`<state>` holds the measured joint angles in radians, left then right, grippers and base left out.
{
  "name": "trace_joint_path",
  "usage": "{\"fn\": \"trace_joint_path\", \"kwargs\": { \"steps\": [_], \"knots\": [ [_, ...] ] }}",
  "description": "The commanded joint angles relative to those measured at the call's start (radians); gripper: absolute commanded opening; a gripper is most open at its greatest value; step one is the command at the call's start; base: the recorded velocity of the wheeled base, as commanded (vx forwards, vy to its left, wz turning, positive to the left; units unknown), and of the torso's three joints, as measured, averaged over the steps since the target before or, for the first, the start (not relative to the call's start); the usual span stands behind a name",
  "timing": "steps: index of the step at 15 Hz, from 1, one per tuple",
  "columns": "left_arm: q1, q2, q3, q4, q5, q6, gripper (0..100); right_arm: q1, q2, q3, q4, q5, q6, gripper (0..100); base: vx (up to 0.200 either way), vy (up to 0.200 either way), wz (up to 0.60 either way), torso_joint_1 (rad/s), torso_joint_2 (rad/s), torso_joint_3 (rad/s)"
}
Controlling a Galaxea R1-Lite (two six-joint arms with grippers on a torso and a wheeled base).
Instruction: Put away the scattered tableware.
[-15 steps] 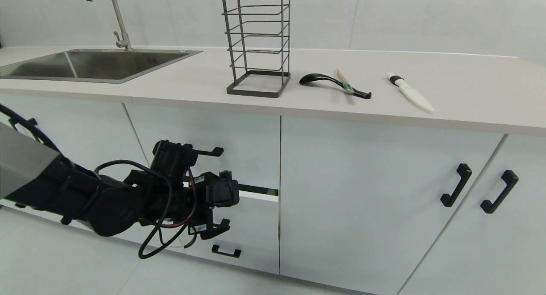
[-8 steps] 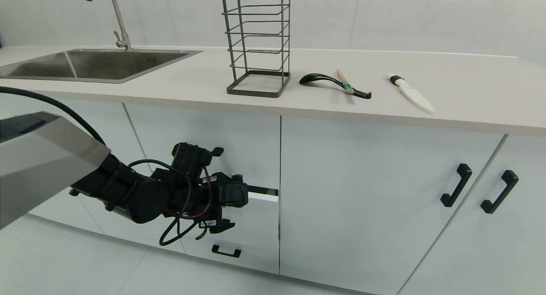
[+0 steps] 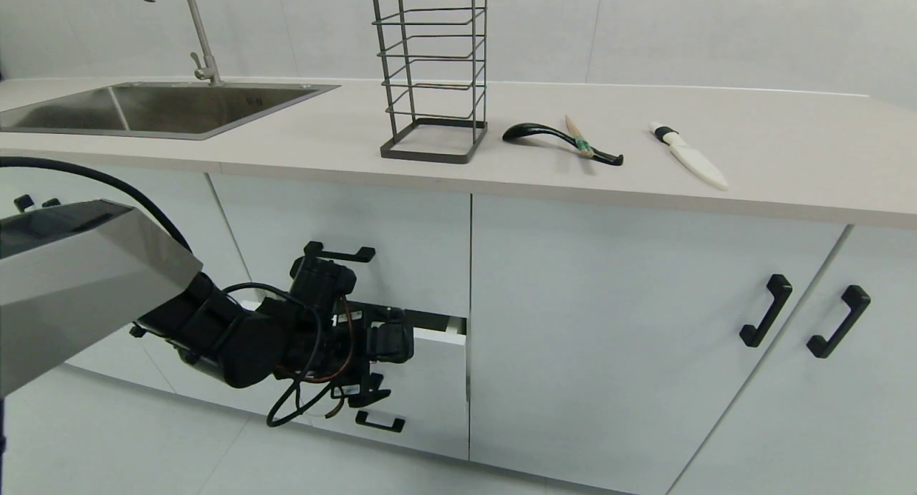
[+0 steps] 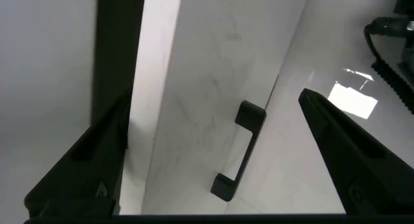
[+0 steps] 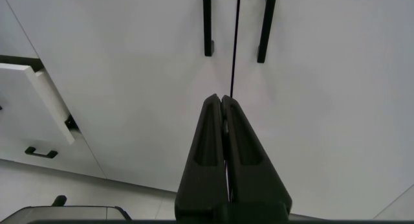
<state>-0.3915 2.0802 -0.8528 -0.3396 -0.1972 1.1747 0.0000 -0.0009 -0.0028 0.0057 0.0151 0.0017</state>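
Head view, countertop with knife, left hand spread at drawer, right hand closed

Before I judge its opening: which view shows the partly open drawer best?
Head view: the drawer front stands out from the cabinet, dark gap above it. Left wrist view gives a close slice of its front; right wrist view catches it at the frame's edge.
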Motion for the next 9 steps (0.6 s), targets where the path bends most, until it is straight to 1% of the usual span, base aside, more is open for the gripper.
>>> {"fn": "trace_joint_path", "kwargs": {
  "steps": [1, 2, 3, 4, 5, 6, 9],
  "knots": [
    [-0.010, -0.104, 0.106, 0.013, -0.001, -0.004, 100, 0.000, 0.001, 0.000, 0.000, 0.000, 0.000, 0, 0.000, 0.000, 0.00, 0.000, 0.00, 0.000],
    [-0.021, -0.233, 0.210, 0.021, -0.001, -0.007, 100, 0.000, 0.001, 0.001, 0.000, 0.000, 0.000, 0, 0.000, 0.000, 0.00, 0.000, 0.00, 0.000],
    [-0.026, -0.272, 0.242, 0.024, -0.001, -0.010, 100, 0.000, 0.001, 0.000, 0.000, 0.000, 0.000, 0, 0.000, 0.000, 0.00, 0.000, 0.00, 0.000],
    [-0.027, -0.381, 0.331, 0.025, 0.002, -0.020, 100, 0.000, 0.001, 0.001, 0.000, 0.000, 0.000, 0, 0.000, 0.000, 0.00, 0.000, 0.00, 0.000],
    [-0.026, -0.410, 0.357, 0.024, 0.004, -0.029, 100, 0.000, 0.001, 0.000, 0.000, 0.000, 0.000, 0, 0.000, 0.000, 0.00, 0.000, 0.00, 0.000],
    [-0.026, -0.411, 0.360, 0.022, 0.004, -0.032, 100, 0.000, 0.001, 0.000, 0.000, 0.000, 0.000, 0, 0.000, 0.000, 0.00, 0.000, 0.00, 0.000],
    [-0.036, -0.379, 0.360, 0.016, -0.001, -0.032, 100, 0.000, 0.001, 0.000, 0.000, 0.000, 0.000, 0, 0.000, 0.000, 0.00, 0.000, 0.00, 0.000]
  ]
}}
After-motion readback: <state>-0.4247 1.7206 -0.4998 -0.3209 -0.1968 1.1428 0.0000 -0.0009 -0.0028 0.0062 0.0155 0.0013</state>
